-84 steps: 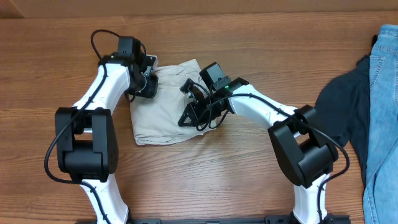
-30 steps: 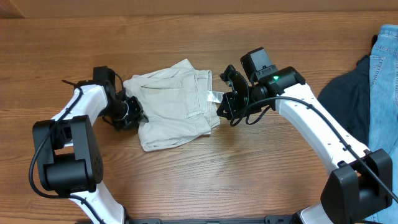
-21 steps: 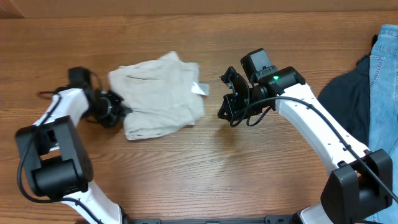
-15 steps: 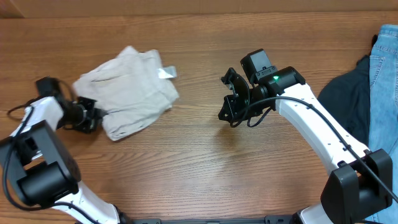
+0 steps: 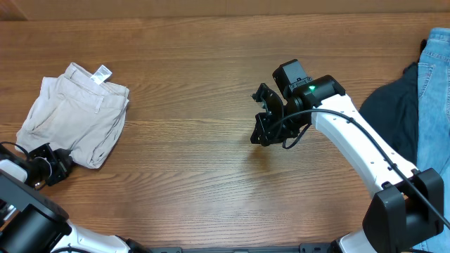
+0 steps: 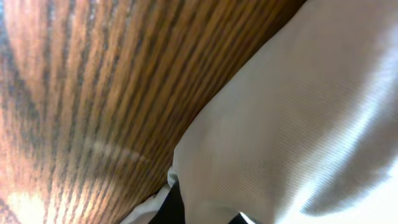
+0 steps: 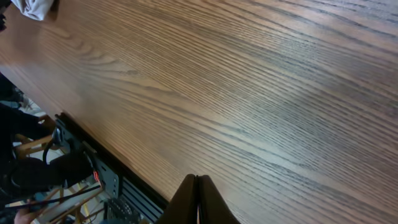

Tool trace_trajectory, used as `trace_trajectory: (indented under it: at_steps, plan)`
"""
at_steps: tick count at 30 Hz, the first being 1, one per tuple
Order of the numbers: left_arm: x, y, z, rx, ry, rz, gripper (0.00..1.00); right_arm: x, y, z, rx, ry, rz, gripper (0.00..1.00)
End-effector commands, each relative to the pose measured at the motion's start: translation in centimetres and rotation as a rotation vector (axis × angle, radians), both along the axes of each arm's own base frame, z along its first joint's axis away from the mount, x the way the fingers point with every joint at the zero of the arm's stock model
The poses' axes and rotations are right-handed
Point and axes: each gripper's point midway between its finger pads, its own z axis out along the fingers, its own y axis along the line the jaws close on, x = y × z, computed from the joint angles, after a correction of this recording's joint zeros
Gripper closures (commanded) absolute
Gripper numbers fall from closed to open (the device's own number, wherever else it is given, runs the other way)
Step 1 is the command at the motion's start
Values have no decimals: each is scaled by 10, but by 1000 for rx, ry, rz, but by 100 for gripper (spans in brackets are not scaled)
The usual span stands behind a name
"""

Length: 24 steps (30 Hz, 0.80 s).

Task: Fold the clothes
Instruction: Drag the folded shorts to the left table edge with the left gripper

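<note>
Overhead view of a brown wooden table (image 5: pixel 211 56). A pair of cream cotton shorts (image 5: pixel 74 116) lies in a loose, rumpled bundle at the nine o'clock edge, well apart from everything else. A small white tag (image 5: pixel 103 72) shows at the bundle's twelve o'clock end.

The left gripper (image 5: pixel 50 167) sits at the bundle's seven o'clock corner with its fingers closed. Its wrist camera shows pale cloth running right down to them, so it appears to pinch a corner of the shorts.

The right gripper (image 5: pixel 260 133) hangs over bare wood just past the table's centre toward three o'clock. Its fingers are pressed together and hold nothing. A dark navy garment (image 5: pixel 387 126) and blue jeans (image 5: pixel 432 119) lie at the three o'clock edge.

The shorts look light, soft and limp. They will likely sag and bunch when lifted, and slide easily over the wood. Nothing about them looks fragile. The seamed edges, such as the end with the tag, are probably the firmest places to pinch. A grip at two corners, one per arm, should spread the cloth flat. A pinch should go through every layer, or only the top one may lift.
</note>
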Motion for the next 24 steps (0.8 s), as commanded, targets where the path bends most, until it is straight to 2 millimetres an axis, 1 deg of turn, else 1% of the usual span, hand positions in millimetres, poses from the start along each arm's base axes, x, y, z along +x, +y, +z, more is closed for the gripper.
trace_trajectory:
  at_steps: [1,2,5,8,11,12,15,18,20,22,24]
  plan:
    - [-40,-28,-51,-116,231,188,96,-3,-1,8,5,-20,8,95]
    - [-35,-34,-53,-149,222,233,96,-5,-2,8,0,-9,8,95]
    - [-10,-40,-56,-129,138,242,96,-11,-4,7,-10,15,8,95]
    - [10,-56,-56,-136,129,260,96,-11,-4,7,-10,16,8,95]
    - [28,-61,-52,-117,96,268,96,-11,-4,7,-11,17,8,95]
    - [32,-60,-51,-109,84,265,96,-11,-4,7,-11,18,8,95]
    - [33,-57,-49,-83,62,228,96,-11,-4,7,-12,19,8,95]
    - [27,-46,-50,-30,52,188,96,-11,-4,7,-11,18,9,95]
    - [27,-41,-48,-28,30,182,96,-11,-4,7,-11,18,9,95]
    - [32,-33,-39,-17,-48,144,96,-11,-4,7,-11,19,9,95]
    - [29,-27,-38,-2,-62,131,96,-11,-4,7,-11,18,8,95]
